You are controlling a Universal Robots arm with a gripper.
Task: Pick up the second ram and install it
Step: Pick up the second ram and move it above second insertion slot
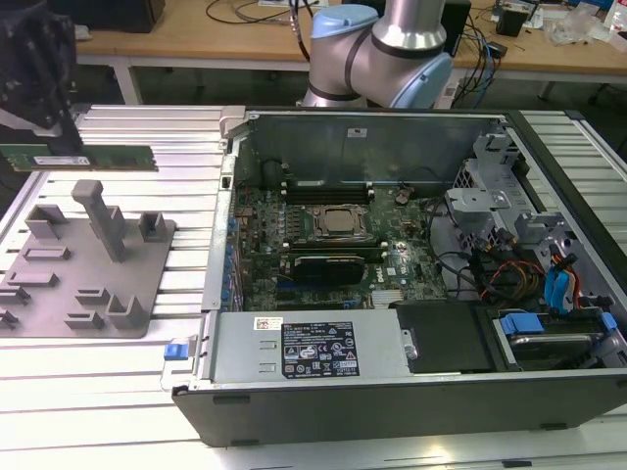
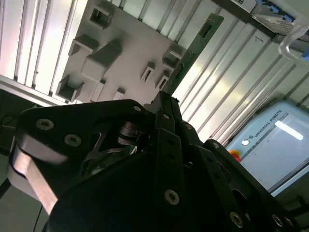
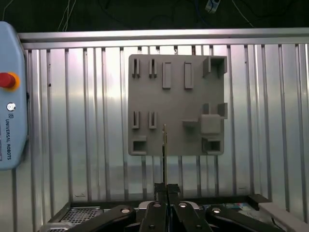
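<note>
We found the hand clenched near the middle of the second ram, held level above the grey tray (clear of its posts, we judged, for carrying). The first wrist view gave the ram edge-on, a thin line. The exterior view gave its full length, with the computer case well apart beyond.

The ram stick is a long, narrow green board with a few small dark parts on its face. It is up in the air and lies level, with its long side horizontal, at the exterior view's left. It is partly over the grey tray. The gripper clamps it near the middle, and one end points free toward the open computer case. In the first wrist view the stick appears edge-on, as a thin line.
</note>
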